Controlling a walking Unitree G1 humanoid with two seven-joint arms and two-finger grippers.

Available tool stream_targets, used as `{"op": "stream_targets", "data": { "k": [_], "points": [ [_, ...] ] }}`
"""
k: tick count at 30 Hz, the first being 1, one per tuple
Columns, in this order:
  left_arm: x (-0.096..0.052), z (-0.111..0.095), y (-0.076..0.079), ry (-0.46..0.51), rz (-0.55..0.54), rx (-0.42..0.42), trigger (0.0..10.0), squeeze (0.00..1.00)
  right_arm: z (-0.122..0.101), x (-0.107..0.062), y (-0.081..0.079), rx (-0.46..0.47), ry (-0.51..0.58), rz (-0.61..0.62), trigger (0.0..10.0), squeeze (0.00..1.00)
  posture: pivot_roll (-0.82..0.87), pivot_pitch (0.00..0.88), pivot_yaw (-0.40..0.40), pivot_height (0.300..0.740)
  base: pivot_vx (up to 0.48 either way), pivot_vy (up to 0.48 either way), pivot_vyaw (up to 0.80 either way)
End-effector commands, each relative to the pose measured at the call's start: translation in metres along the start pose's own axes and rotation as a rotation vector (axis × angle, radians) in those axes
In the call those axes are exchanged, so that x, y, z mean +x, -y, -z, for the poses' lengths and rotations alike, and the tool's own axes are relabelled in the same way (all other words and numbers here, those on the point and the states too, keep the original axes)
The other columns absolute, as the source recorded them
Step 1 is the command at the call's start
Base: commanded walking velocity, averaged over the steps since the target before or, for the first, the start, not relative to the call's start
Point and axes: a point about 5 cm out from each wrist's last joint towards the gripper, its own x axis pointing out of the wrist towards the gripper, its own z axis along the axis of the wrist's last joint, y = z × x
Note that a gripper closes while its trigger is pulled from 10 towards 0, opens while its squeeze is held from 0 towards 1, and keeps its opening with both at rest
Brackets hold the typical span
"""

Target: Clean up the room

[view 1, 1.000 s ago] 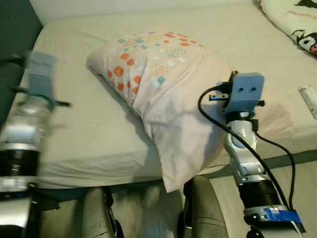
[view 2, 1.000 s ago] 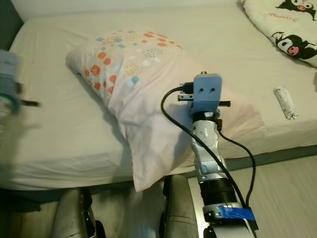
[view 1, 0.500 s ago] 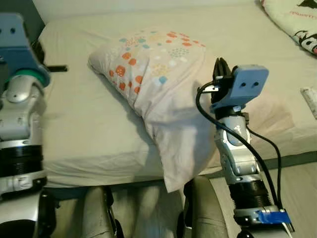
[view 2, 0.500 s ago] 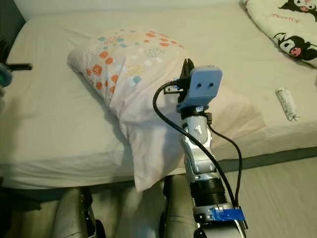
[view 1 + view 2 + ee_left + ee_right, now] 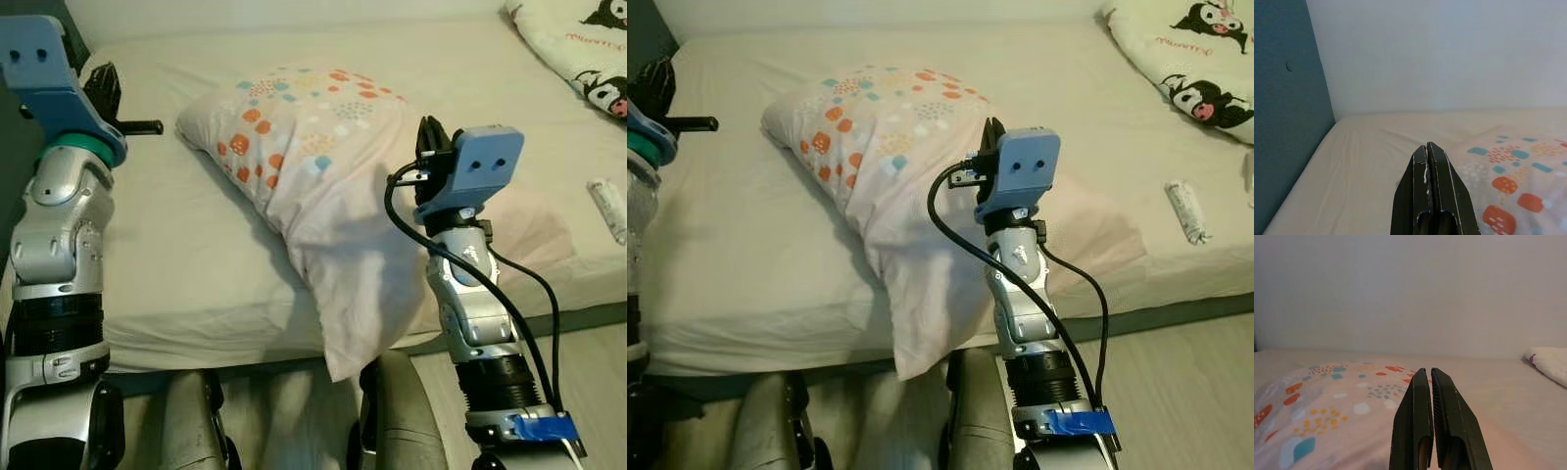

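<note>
Plump dotted pillow (image 5: 323, 186), smooth beige bed (image 5: 186, 255), right pincer (image 5: 1426, 377) closed above

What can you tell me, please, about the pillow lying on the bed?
The pillow is soft, in a pale pinkish-white case printed with orange, teal and yellow spots at its far end. It lies diagonally on the bed, its plain near corner hanging over the mattress edge. The right tool, shut, hovers by its right side; contact cannot be judged.

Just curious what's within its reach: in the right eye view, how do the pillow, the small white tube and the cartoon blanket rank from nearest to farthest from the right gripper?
1. Pillow, directly beside the right gripper.
2. Small white tube, on the sheet to its right.
3. Cartoon blanket, far right corner.
</note>
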Motion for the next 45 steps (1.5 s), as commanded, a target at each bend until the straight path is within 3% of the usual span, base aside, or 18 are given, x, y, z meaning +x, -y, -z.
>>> {"op": "stream_targets", "data": {
  "k": [1,21,34,42,45],
  "points": [
    [-0.003,-0.002,0.0,0.017,0.005,0.027,10.0,0.0,0.003,-0.003,0.001,0.007,-0.022,-0.001,10.0,0.0,0.02,0.092,0.014,0.614,0.0,0.0,0.0],
    [-0.007,0.003,0.021,0.024,0.065,0.031,10.0,0.0,0.01,-0.006,0.003,0.009,-0.049,0.004,10.0,0.0,0.02,0.078,0.012,0.684,0.0,0.0,0.0],
    [-0.007,0.003,0.026,0.023,0.083,0.028,10.0,0.0,0.01,-0.006,0.005,0.006,-0.049,0.012,10.0,0.0,0.01,0.078,0.014,0.724,0.0,0.0,0.0],
    [-0.013,0.016,0.023,-0.022,0.091,0.053,10.0,0.0,0.011,-0.007,0.005,-0.004,-0.049,0.012,10.0,0.0,0.02,0.077,0.013,0.74,0.0,0.0,0.0],
    [-0.02,0.031,0.023,-0.072,0.106,0.077,10.0,0.0,0.014,-0.008,0.001,0.012,-0.065,0.002,10.0,0.0,0.02,0.073,0.013,0.74,0.0,0.0,0.0]
  ]
}}
